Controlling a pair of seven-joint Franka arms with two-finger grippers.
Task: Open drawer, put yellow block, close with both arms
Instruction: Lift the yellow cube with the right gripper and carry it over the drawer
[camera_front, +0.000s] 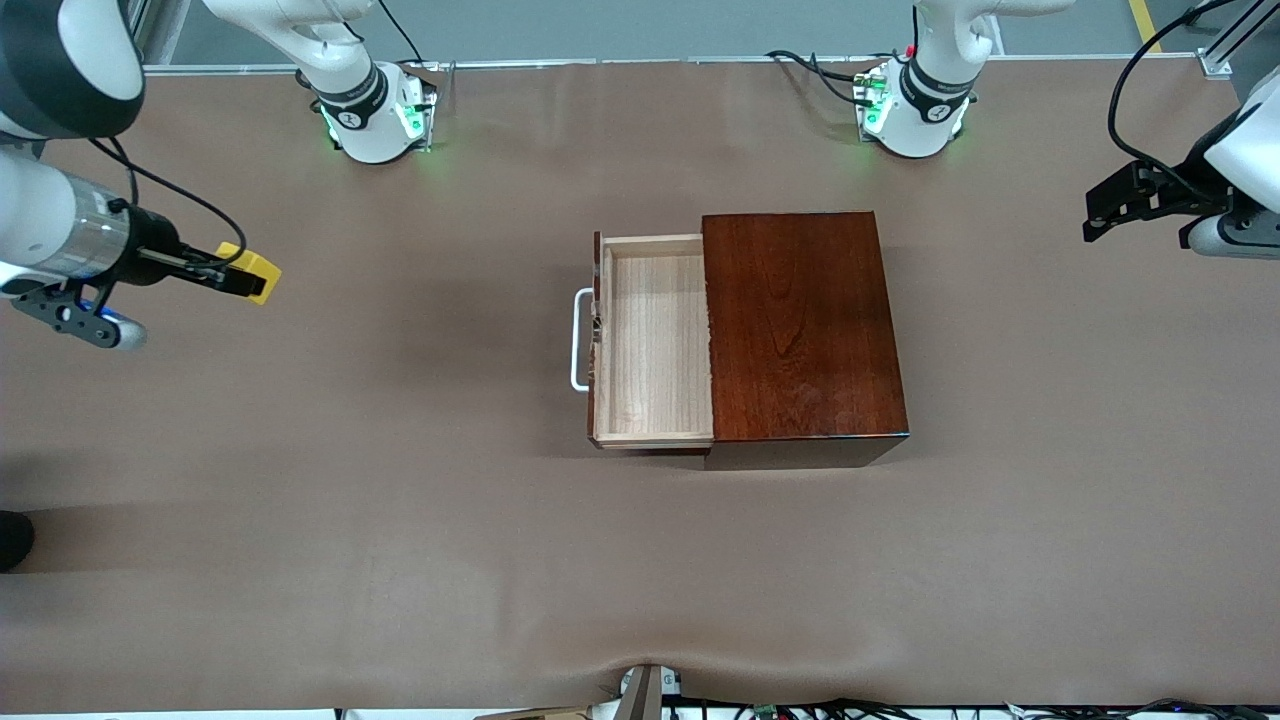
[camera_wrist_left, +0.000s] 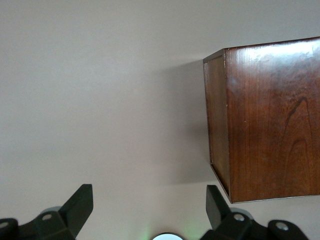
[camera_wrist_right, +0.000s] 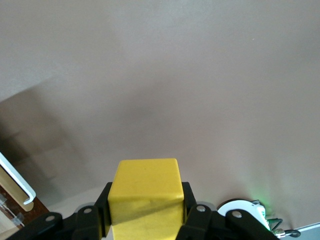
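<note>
Front view: right gripper (camera_front: 232, 279) clamps the yellow block (camera_front: 252, 272) over bare table, well apart from the open drawer (camera_front: 655, 340). Left wrist view: left gripper (camera_wrist_left: 150, 207) waits, jaws spread. Right wrist view: block fills the jaws; next, carry it over the tray

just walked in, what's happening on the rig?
The right gripper has its jaws shut on the yellow block and holds it up over the table toward the right arm's end. The drawer is pulled out of the dark wooden box with nothing in it, its white handle facing the right arm's end. The left gripper waits with open jaws at the left arm's end.
</note>
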